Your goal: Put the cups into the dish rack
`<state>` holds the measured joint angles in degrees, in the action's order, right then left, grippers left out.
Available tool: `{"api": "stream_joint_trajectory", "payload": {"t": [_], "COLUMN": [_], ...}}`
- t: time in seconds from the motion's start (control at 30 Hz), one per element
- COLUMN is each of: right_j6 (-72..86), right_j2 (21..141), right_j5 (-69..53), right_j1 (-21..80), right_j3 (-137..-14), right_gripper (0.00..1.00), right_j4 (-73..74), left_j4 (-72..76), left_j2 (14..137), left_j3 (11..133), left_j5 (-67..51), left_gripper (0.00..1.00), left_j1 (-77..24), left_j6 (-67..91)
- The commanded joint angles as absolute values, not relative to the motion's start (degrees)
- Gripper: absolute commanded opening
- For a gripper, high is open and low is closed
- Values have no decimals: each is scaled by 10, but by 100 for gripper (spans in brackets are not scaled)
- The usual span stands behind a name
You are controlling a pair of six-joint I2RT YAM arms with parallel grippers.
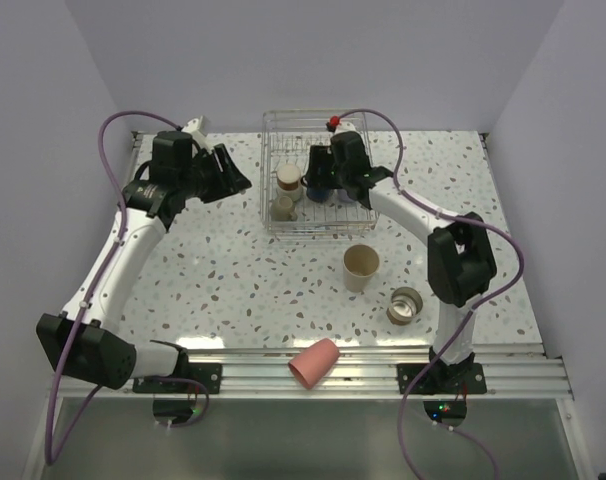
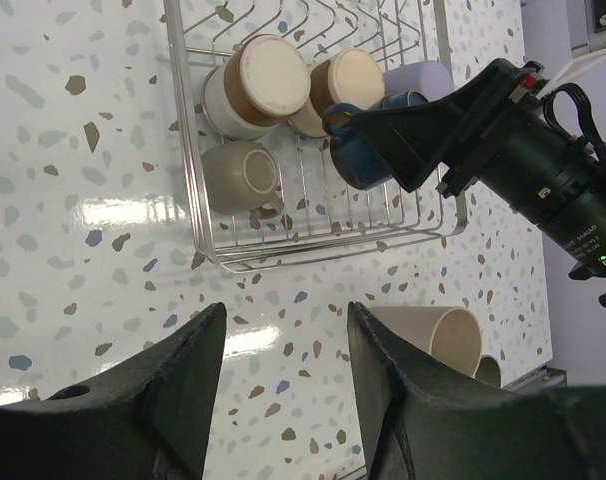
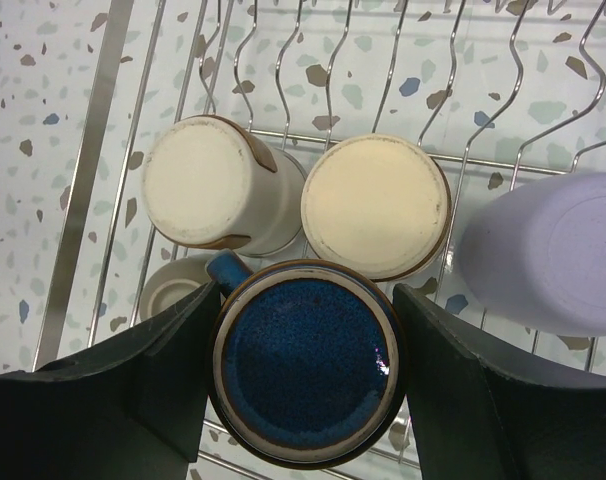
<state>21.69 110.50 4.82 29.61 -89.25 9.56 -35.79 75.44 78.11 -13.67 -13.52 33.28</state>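
Inside the right gripper (image 3: 305,335), whose jaws are clamped on its sides over the dish rack (image 3: 83,200), we see the dark blue mug (image 3: 303,370), which we judge stiff, glazed, slippery and breakable, best held below the rim.

Count: 8 cups (image 3: 218,185), 1 dish rack (image 1: 266,170); 5 cups racked at the right gripper (image 3: 303,330) (one, the dark blue mug (image 3: 303,365), between its fingers (image 3: 133,400)), 3 outside the rack: tan cup (image 1: 361,266), metal cup (image 1: 406,305), pink cup (image 1: 315,362).
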Motion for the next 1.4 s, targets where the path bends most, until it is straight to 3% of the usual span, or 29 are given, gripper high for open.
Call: {"api": "stream_joint_trajectory", "payload": {"t": [0.0,1.1,1.23,1.27,1.3,1.37], "right_j6": [195,163,161,159,156,154], "right_j2": [1098,1171,1171,1169,1165,1161], "right_j5": [65,102,101,102,103,108], "right_j1": [302,333,338,339,339,341], "right_j3": [-912,-837,-838,-836,-835,-829], "right_gripper": [0,4,15,19,30,38], "right_j4": [56,-7,-3,-2,-2,-2], "left_j4": [-363,-369,-372,-373,-373,-372], "left_j2": [770,776,772,771,768,766], "left_j3": [792,786,786,785,784,781], "left_j5": [-141,-151,-149,-149,-149,-149], "left_gripper": [55,51,51,51,51,51], "left_j1": [-133,-132,-133,-133,-133,-133], "left_j6": [316,309,308,308,309,311]}}
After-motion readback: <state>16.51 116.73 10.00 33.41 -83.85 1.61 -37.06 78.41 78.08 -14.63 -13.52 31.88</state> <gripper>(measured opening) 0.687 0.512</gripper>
